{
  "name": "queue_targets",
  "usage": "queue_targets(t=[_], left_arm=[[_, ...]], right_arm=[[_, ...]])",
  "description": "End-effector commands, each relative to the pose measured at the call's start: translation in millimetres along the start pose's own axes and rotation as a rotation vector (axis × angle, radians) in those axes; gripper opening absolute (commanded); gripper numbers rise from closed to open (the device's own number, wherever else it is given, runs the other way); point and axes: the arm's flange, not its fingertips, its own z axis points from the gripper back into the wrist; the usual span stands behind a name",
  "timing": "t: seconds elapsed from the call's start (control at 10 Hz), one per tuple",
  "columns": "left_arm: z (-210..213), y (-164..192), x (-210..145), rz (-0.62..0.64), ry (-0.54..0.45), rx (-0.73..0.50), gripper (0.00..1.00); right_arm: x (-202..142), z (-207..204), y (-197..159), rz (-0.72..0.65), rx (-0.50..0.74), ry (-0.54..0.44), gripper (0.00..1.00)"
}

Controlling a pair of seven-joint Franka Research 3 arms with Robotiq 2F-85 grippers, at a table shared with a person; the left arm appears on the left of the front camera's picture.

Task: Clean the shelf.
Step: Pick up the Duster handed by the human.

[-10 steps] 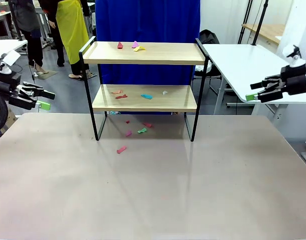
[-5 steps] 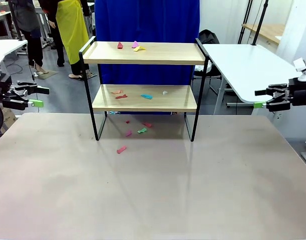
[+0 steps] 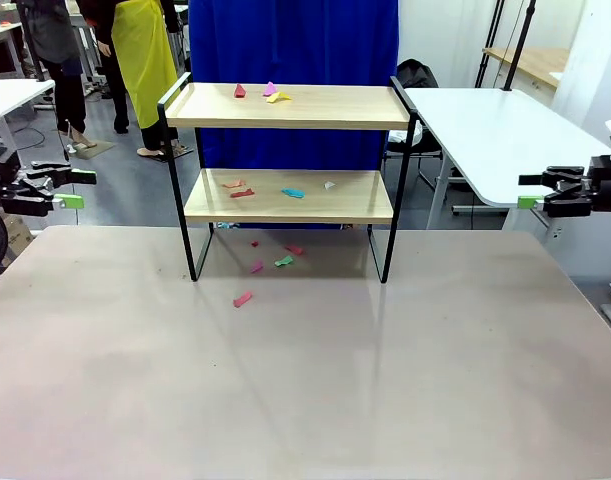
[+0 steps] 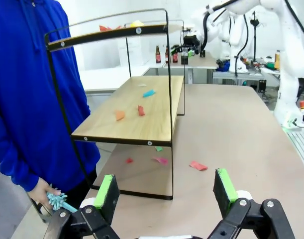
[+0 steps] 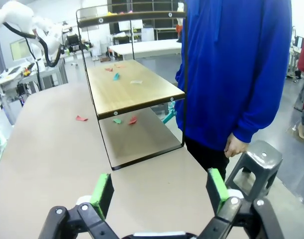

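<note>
The shelf [image 3: 290, 108] stands at the table's far middle, two wooden boards in a black frame. Coloured paper scraps [image 3: 268, 93] lie on its top board, more scraps [image 3: 292, 192] on the lower board, and others on the table under and before it [image 3: 243, 299]. My left gripper [image 3: 78, 189] hangs open off the table's left side, my right gripper [image 3: 528, 192] open off the right side, both empty and far from the shelf. The left wrist view has the shelf [image 4: 137, 112] beyond my open left gripper [image 4: 166, 188]. The right wrist view has the shelf [image 5: 127, 89] past my open right gripper [image 5: 159, 193].
A person in a blue hoodie [image 4: 37, 99] stands right behind the shelf, a small teal thing in one hand [image 4: 54, 200]. A grey stool [image 5: 256, 159] stands beside the person. A white side table [image 3: 485, 130] is at the right. People stand far off at the left.
Both grippers have drawn outward, away from the shelf: the left one left and slightly up, the right one farther right. The shelf and scraps have not moved.
</note>
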Motion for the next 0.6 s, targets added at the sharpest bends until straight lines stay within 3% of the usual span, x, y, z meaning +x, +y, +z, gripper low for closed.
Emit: queue_targets(t=[0.0, 0.5], left_arm=[[10.1, 3.4, 1.5, -0.024, -0.079, 0.023, 1.0], [30.8, 2.9, -4.3, 0.0, -0.093, 0.036, 1.0]], right_arm=[[3.8, 1.8, -9.2, 0.002, 0.01, -0.056, 1.0], [6.5, 3.5, -10.1, -0.01, 0.005, -0.055, 1.0]])
